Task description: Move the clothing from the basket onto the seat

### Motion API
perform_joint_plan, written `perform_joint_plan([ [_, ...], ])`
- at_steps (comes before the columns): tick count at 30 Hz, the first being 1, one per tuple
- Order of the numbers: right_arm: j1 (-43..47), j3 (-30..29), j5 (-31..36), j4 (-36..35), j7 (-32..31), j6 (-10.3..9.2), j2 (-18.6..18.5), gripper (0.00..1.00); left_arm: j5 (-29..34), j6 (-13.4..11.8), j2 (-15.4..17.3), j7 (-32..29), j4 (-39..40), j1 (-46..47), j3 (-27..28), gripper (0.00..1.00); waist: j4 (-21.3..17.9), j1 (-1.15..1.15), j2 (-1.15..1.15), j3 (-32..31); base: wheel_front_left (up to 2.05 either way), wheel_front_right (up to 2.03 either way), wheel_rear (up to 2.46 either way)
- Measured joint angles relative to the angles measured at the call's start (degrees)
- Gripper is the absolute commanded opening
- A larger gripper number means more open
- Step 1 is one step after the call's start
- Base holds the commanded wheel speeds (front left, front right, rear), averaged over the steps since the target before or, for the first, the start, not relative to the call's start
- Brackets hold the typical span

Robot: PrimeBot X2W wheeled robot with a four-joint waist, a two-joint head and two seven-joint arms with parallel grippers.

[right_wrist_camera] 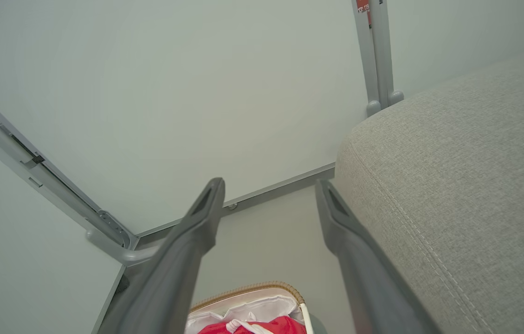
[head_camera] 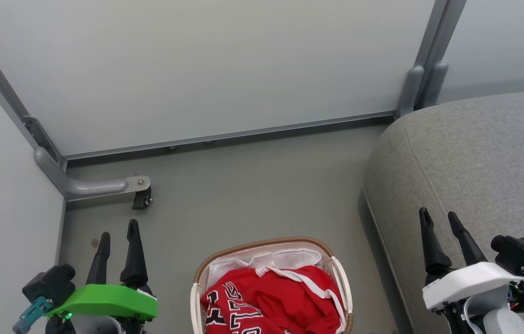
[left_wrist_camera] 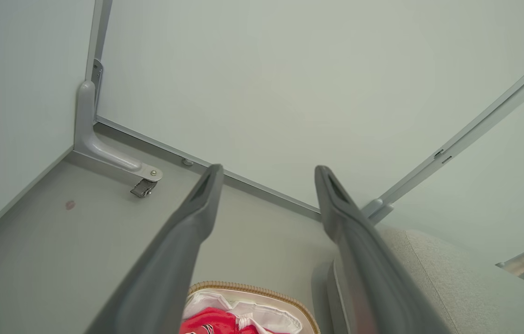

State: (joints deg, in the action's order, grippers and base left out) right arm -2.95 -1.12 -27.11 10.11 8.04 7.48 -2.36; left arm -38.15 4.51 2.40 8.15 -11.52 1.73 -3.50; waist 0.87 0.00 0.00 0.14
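Observation:
The white basket (head_camera: 338,273) with a brown woven rim stands on the floor at the bottom middle of the head view, holding the red clothing (head_camera: 285,290): a jersey with black-and-white letters (head_camera: 224,306) under a plainer piece with white trim (head_camera: 308,283). Its white liner shows behind them. The grey seat (head_camera: 470,171) lies to the basket's right. My left gripper (head_camera: 118,228) hangs open left of the basket, nothing between its fingers. My right gripper (head_camera: 439,217) hangs open over the seat's left edge. The basket rim (left_wrist_camera: 252,290) and clothing (left_wrist_camera: 206,324) show low between the left fingers; basket (right_wrist_camera: 248,290) likewise in the right wrist view.
Pale partition panels (head_camera: 224,65) close off the back and left. A grey metal foot with a small caster (head_camera: 141,197) juts onto the floor near my left gripper. Bare grey floor (head_camera: 252,190) lies between the basket and the back panel.

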Motion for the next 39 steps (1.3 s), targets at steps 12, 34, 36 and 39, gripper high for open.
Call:
perform_joint_plan([
  [12,0.04,0.79,7.54,0.99,1.67,0.0,-0.09,1.0,6.24,-0.07,0.04,1.64,-2.09,-0.77,-1.0,1.0,0.22,0.0,0.0,0.08,0.0,0.0,0.0],
  [34,1.13,1.62,18.08,1.83,4.47,0.0,-0.24,1.0,14.55,0.03,0.16,4.37,-4.87,-1.35,-3.53,1.0,0.62,0.0,0.0,-0.16,0.0,0.0,0.0],
  [36,1.15,1.72,18.73,1.82,4.64,0.0,-0.25,1.0,14.92,0.04,0.18,4.64,-5.37,-1.38,-3.72,1.0,0.65,0.0,0.0,-0.17,0.0,0.0,0.0],
  [39,1.18,2.04,19.86,1.81,5.1,0.0,-0.26,1.0,16.17,0.1,0.19,4.98,-5.82,-1.4,-3.9,1.0,0.68,0.0,0.0,-0.15,0.0,0.0,0.0],
])
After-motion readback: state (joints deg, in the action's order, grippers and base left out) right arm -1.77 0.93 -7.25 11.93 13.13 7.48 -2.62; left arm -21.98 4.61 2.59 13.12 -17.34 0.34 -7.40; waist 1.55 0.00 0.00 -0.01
